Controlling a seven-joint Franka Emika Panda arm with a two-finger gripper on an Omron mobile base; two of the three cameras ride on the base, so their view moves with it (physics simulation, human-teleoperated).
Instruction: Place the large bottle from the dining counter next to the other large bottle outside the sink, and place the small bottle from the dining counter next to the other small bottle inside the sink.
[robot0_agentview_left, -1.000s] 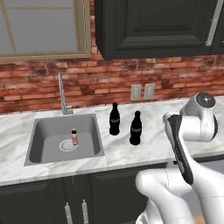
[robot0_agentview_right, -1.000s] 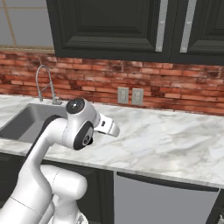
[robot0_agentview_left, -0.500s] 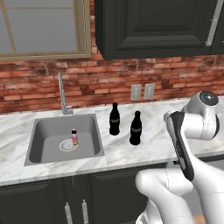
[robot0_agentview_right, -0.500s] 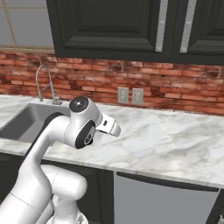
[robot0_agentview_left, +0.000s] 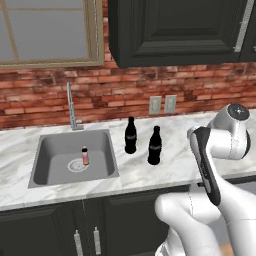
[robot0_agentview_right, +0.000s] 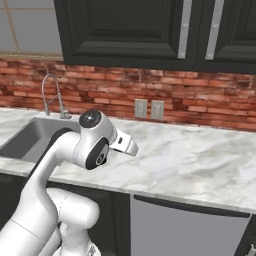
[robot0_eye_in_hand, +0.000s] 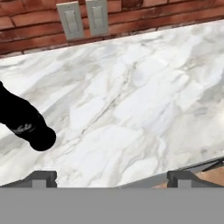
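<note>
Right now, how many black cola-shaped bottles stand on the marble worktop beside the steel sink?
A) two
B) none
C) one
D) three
A: two black cola-shaped bottles stand upright, apart from each other, on the white marble worktop just right of the grey steel sink.

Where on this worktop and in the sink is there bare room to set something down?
Bare marble runs right of the two black bottles, below the wall outlets. The sink floor is free around the small bottle. It is tight between the sink rim and the bottles.
</note>
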